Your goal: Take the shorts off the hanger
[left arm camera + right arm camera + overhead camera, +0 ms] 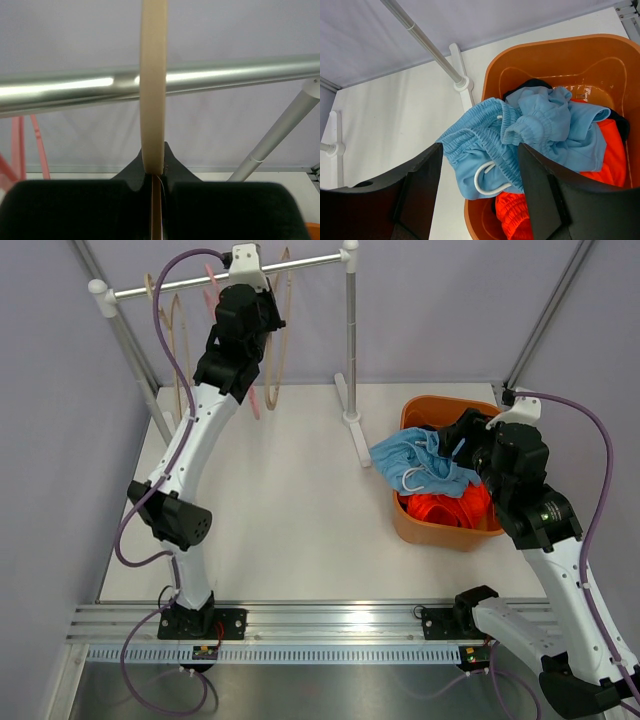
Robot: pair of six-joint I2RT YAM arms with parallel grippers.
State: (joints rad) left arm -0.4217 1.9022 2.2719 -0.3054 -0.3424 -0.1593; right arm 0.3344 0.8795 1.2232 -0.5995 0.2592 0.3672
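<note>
Here, crumpled shorts, glossy tub, cream hanger

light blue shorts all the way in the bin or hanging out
Hanging out: the light blue shorts drape over the orange bin's rim.

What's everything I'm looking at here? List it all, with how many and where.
light blue fabric shorts: one, light blue, on top of the pile, spilling over the tub's rim
bright orange fabric shorts: one, orange, in the tub under the blue pair
dark navy fabric shorts: one, navy, mostly buried in the tub
orange plastic tub: one, orange, right side of the table
silver metal rail: one, silver, at the table's far left
thin beige hangers: several, beige, on the rail
thin pink hangers: one or two, pink, on the rail
white table: one, white
left end effector: black, shut on a beige hanger at the rail
right end effector: black, open above the tub
</note>
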